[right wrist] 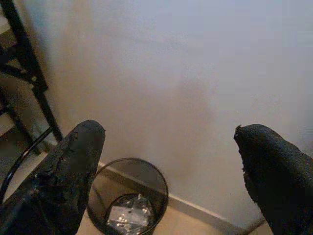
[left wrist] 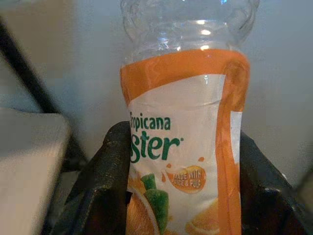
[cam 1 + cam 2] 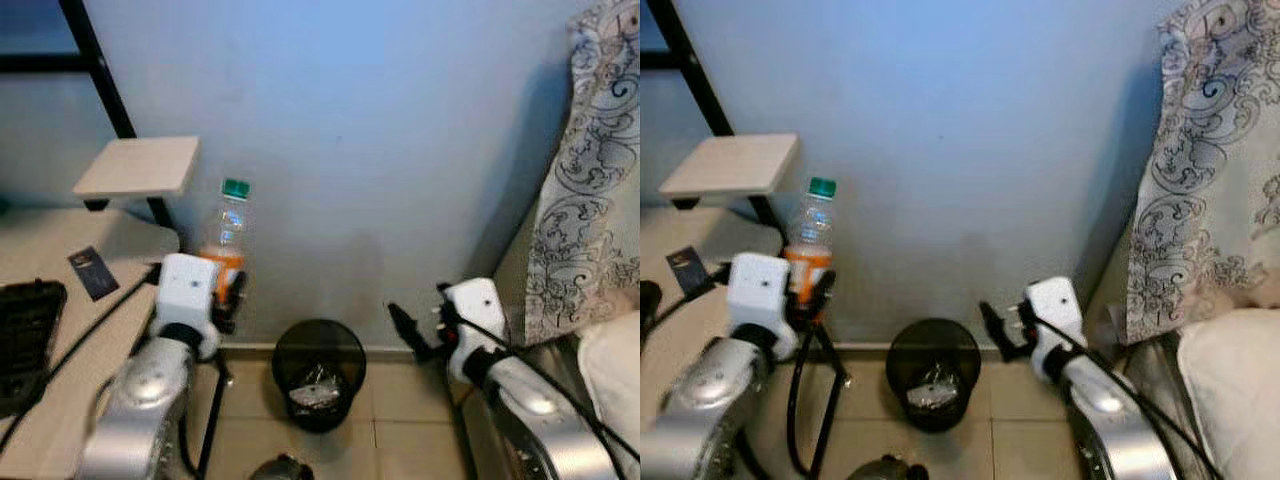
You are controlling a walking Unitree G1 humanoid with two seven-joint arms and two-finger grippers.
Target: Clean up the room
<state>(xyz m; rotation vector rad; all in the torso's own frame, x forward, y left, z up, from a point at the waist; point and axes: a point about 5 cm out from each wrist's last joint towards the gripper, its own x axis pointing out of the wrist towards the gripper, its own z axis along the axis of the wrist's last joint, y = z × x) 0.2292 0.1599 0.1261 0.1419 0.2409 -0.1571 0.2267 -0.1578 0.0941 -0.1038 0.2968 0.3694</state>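
A clear plastic bottle (image 3: 228, 232) with a green cap and an orange Tropicana label (image 2: 183, 147) stands upright in my left gripper (image 3: 232, 292), which is shut on its lower part, up and to the left of the bin. A black mesh wastebasket (image 3: 318, 372) sits on the tiled floor against the blue wall, with crumpled wrappers (image 1: 128, 215) inside. My right gripper (image 3: 418, 330) hangs open to the right of the bin, nothing between its fingers (image 1: 73, 171).
A desk (image 3: 60, 330) with a black keyboard (image 3: 22, 340) and a dark card (image 3: 95, 272) lies at the left, under a small shelf (image 3: 140, 166) on a black frame. A patterned curtain (image 3: 585, 190) and white bedding (image 3: 612, 370) are at the right.
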